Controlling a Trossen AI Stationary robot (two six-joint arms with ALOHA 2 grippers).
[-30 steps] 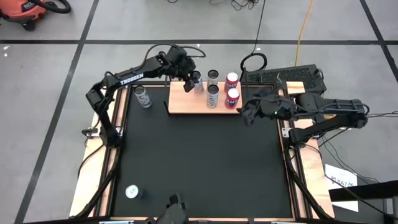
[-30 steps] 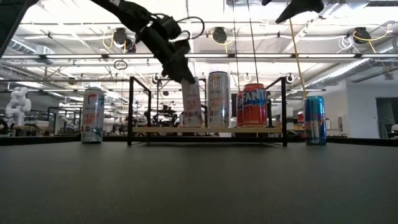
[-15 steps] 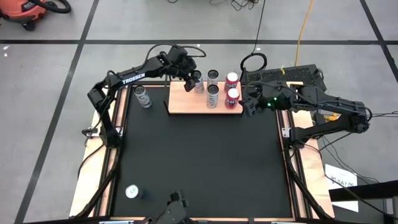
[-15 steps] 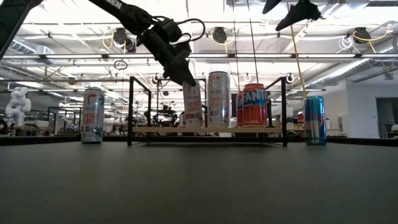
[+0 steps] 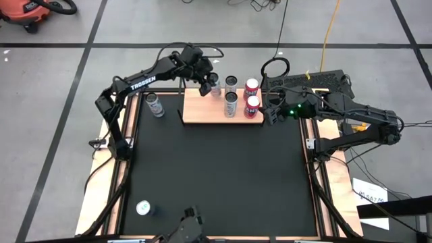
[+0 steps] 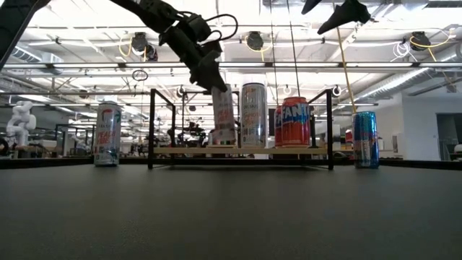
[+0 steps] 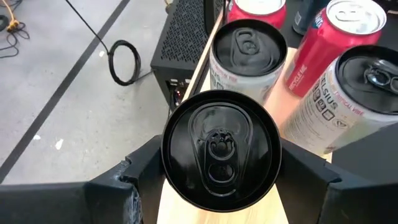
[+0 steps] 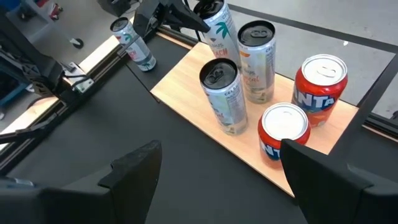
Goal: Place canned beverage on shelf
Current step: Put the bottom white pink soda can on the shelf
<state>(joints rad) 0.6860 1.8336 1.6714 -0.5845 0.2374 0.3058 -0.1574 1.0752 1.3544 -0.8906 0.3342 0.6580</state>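
The light-wood shelf (image 5: 206,111) stands at the mat's far edge. On it stand two slim white cans (image 5: 231,103) (image 5: 231,83) and two red cans (image 5: 252,104) (image 5: 252,86). My left gripper (image 5: 210,84) is shut on a third slim white can (image 6: 223,114) over the board's far left part; the can also shows in the right wrist view (image 8: 219,28). My right gripper (image 5: 270,113) hangs open and empty above the shelf's right end, high in the low view (image 6: 333,10). My left gripper pinches the slim can just below its black top rim (image 7: 171,163), one finger (image 7: 140,177) on each side. The fingers slant down from the far left. The can tilts slightly, with its bottom (image 6: 224,141) at or just above the board.
Another slim can (image 5: 154,104) stands on the black mat (image 5: 216,175) left of the shelf. A blue can (image 6: 365,139) stands right of the shelf. A can (image 5: 143,208) stands near the mat's near left corner. Black frame rails (image 6: 151,128) rise at the shelf's ends.
My right gripper has gone toward the table's far edge, closer to the shelf's right end, staying open. My left gripper has risen a little with the slim can, whose bottom now sits slightly higher over the board.
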